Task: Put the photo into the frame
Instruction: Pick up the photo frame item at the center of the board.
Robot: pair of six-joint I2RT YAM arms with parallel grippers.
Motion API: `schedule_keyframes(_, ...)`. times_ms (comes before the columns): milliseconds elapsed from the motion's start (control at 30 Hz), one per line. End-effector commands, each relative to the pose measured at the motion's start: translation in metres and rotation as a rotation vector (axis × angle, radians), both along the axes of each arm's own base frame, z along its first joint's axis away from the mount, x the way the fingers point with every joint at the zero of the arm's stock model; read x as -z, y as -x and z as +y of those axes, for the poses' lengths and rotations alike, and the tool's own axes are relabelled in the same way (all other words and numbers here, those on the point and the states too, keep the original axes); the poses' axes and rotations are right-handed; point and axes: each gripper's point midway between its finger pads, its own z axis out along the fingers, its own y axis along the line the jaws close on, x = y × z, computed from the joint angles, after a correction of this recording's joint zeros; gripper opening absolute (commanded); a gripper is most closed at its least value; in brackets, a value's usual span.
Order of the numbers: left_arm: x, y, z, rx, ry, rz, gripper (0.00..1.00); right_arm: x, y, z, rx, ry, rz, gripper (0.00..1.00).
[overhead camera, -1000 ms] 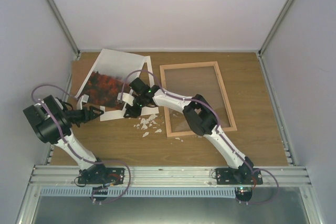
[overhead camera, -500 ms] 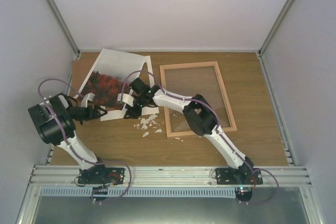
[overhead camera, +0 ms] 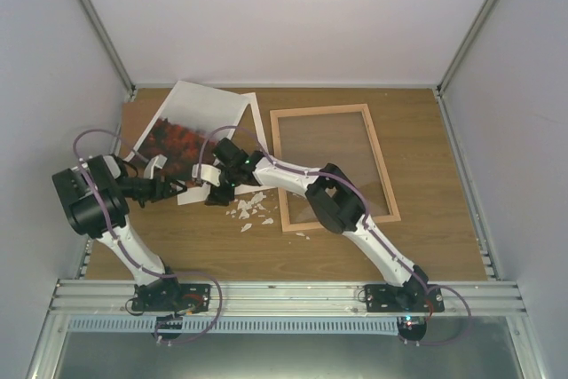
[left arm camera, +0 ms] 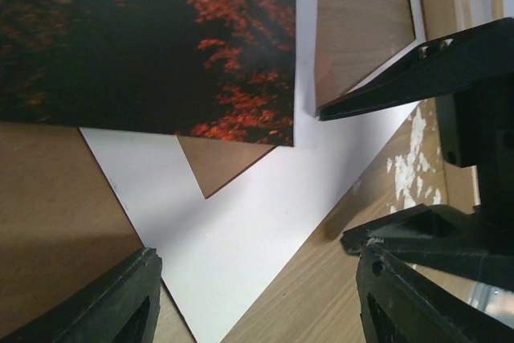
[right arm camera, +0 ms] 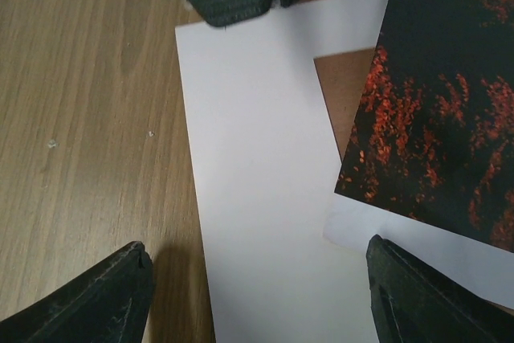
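- Showing rectangular white-bordered paper photo of red-orange foliage (overhead camera: 182,139), askew at far left, well apart from thin light-wood frame with clear pane (overhead camera: 319,110).
- Hovering spread over its near border, pinching nothing: left gripper (overhead camera: 167,182), right gripper (overhead camera: 211,185).
- Risking a tear or crease if pinched by one thin edge and dragged; small white paper scraps (overhead camera: 253,210) just beside.

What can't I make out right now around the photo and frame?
Top view: the photo's near edge sits under the left claw and right claw; contact unclear.
Top view: the right arm covers parts of the frame's left and near rails.
Wrist views: picture edges crop the photo's outline.
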Motion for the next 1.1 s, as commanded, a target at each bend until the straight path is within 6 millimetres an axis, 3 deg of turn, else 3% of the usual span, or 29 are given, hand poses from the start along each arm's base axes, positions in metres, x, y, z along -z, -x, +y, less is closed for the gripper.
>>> schedule_keyframes(0,0.019,0.001,-0.008,0.043,0.006,0.042,0.68,0.06,0.029,-0.019,-0.02,0.15,0.074,0.75)
schedule_keyframes(233,0.023,-0.003,-0.017,0.063,0.022,0.047,0.68,0.066,0.03,-0.022,-0.022,0.161,0.072,0.68)
schedule_keyframes(600,0.026,-0.014,-0.027,0.067,0.052,0.044,0.68,0.069,0.034,-0.025,-0.032,0.165,0.08,0.77)
schedule_keyframes(667,0.027,-0.014,-0.026,0.063,0.039,0.045,0.68,0.06,0.031,-0.024,-0.022,0.16,0.067,0.78)
schedule_keyframes(800,0.027,-0.014,-0.017,0.038,0.008,0.038,0.68,0.011,0.014,-0.024,0.017,0.086,0.046,0.79)
schedule_keyframes(900,0.023,-0.015,-0.012,0.02,0.001,0.025,0.68,-0.021,0.003,-0.032,0.053,0.041,0.047,0.87)
schedule_keyframes(1067,0.019,-0.014,-0.01,0.012,-0.004,0.018,0.69,-0.043,-0.003,-0.052,0.063,0.014,0.004,0.9)
